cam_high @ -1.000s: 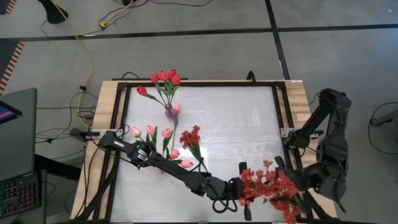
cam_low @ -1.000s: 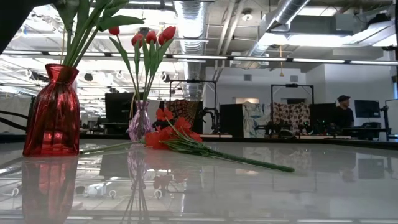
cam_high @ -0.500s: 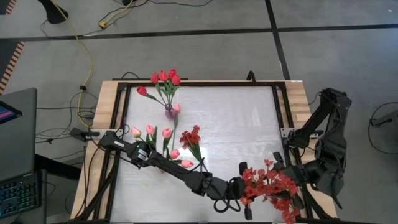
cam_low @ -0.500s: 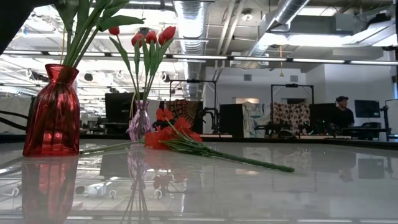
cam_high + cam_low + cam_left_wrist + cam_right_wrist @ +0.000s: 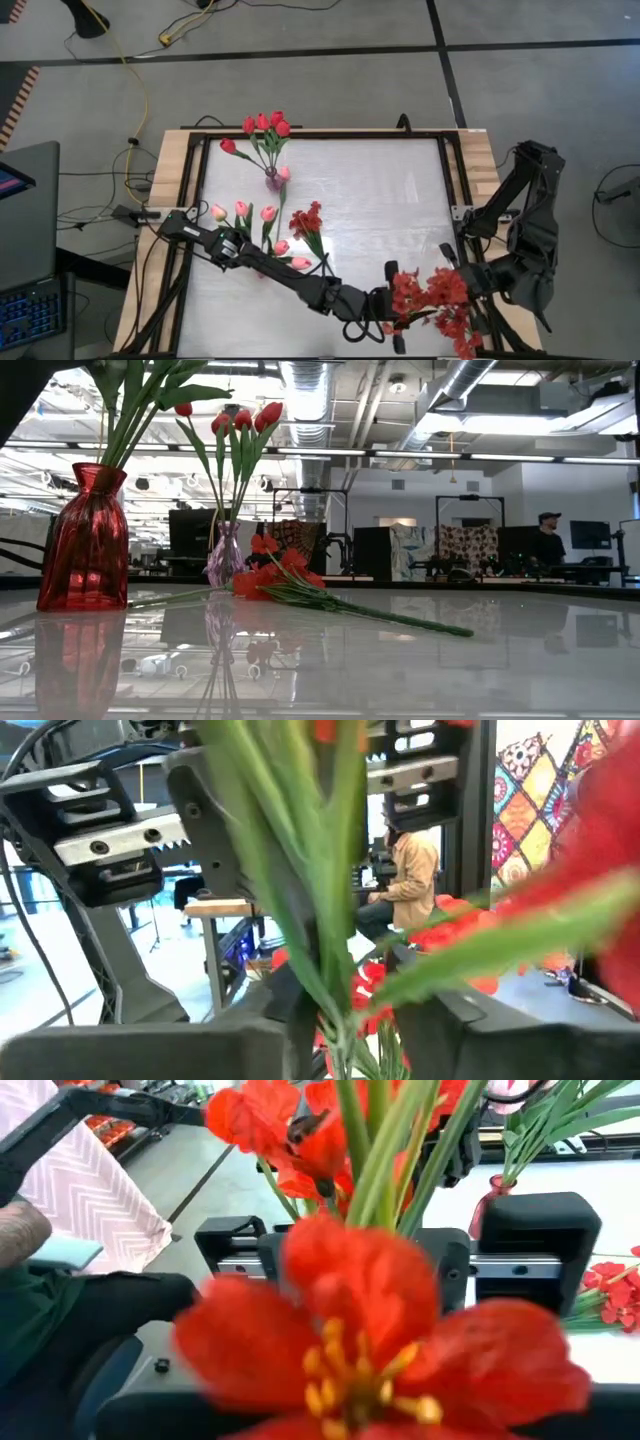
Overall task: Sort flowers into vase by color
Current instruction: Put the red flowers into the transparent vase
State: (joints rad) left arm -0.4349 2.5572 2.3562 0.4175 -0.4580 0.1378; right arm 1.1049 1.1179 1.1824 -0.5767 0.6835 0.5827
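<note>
A spray of small red blossoms [image 5: 432, 297] hangs in the air over the table's near right corner, between my two grippers. My right gripper [image 5: 462, 285] is shut on it from the right. My left gripper [image 5: 385, 305] reaches in from the left and is open. The spray's green stems [image 5: 330, 920] stand between its fingers. Red tulips stand in a clear purple vase [image 5: 272, 180] at the far left. Pink tulips [image 5: 243, 210] stand in a red vase [image 5: 88, 540]. A second red spray [image 5: 308, 222] lies flat on the table. My right gripper holds the red spray. A large blossom [image 5: 370, 1330] covers its fingers in its own wrist view, and blossoms cover them from above, so the part held cannot be told. The spray is lifted clear of the table, its stems [image 5: 385, 1150] reaching toward my left gripper.
The left arm stretches across the table's near half, over the red vase. A dark frame [image 5: 452, 180] runs around the white table top. People stand in the room beyond the table. Bare table top lies in the middle and at the far right.
My right gripper has gone a little toward the table's far edge with the spray. The blossoms have bunched closer to my right gripper.
</note>
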